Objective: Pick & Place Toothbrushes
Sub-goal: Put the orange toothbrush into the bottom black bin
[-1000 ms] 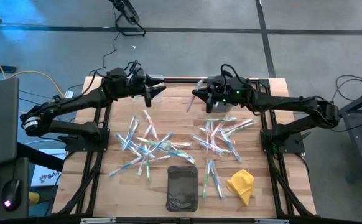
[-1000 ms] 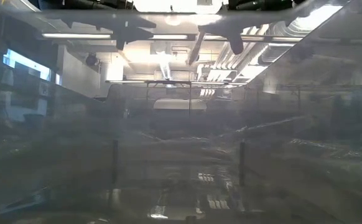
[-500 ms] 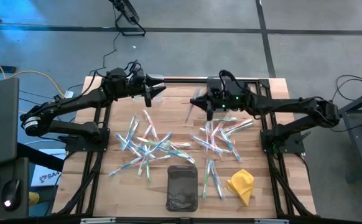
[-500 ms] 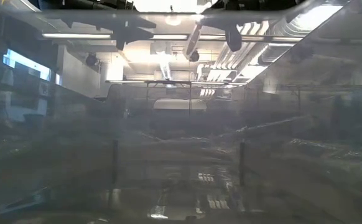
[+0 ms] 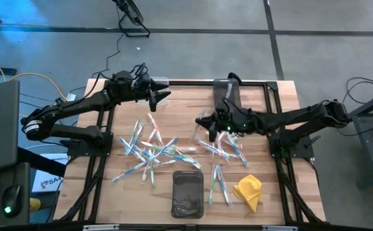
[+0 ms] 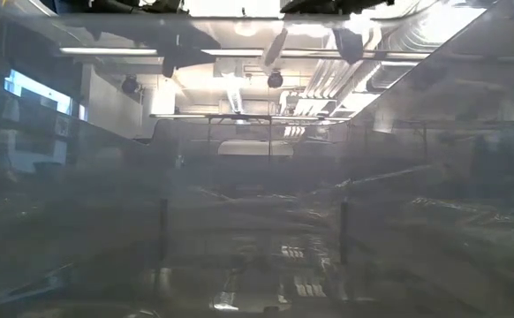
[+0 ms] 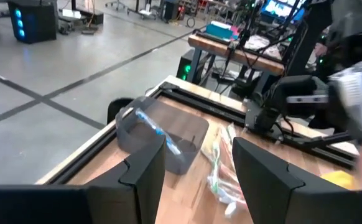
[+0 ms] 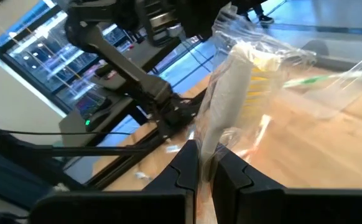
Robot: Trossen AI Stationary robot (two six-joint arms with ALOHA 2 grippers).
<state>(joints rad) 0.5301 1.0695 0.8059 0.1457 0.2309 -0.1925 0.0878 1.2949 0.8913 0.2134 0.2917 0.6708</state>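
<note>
Wrapped toothbrushes lie in two loose piles (image 5: 151, 149) (image 5: 223, 142), with a few more (image 5: 218, 186) near the front. My right gripper (image 5: 204, 122) hangs above the right pile's far-left side, shut on one toothbrush in a clear wrapper (image 8: 231, 93). My left gripper (image 5: 157, 97) hovers open and empty over the table's far left, beside a clear bin (image 8: 330, 81) holding a green-accented toothbrush. A second bin (image 7: 162, 134), with a blue-accented toothbrush in it, stands at the far middle. My right gripper pinches the wrapped toothbrush near its middle between its two fingers. The fingers reach roughly level toward the table's left. The rest of the toothbrush sticks out on both sides of the fingertips, tilted and clear of the table.
A dark tray (image 5: 188, 192) sits at the near middle, and a crumpled yellow cloth (image 5: 248, 191) lies to its right. The far-middle bin (image 5: 223, 91) stands against the black frame rail. Bare wood shows between the two piles and along the far edge.
My right gripper has swung from over the far-middle bin toward the table's near edge, rolling as it went and carrying the wrapped toothbrush clear of the table. The bin it had covered now shows.
</note>
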